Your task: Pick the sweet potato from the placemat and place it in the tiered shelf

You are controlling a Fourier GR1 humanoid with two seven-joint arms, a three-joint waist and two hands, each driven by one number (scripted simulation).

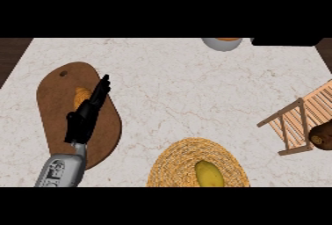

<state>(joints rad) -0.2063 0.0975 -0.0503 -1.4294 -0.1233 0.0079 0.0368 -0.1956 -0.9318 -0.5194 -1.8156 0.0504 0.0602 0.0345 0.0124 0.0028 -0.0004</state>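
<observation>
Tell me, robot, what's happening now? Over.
Left hand open, fingers straight over the cutting board. Right hand out of sight. Sweet potato on placemat. Shelf right, path open.

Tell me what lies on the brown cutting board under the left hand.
On the cutting board a small orange-tan thing shows beside the left hand. The hand and forearm cover its right part, so I cannot tell what it is or whether more lies beneath.

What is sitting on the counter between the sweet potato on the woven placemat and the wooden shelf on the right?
Nothing visible: only bare counter lies between the sweet potato on the placemat and the tiered shelf.
</observation>
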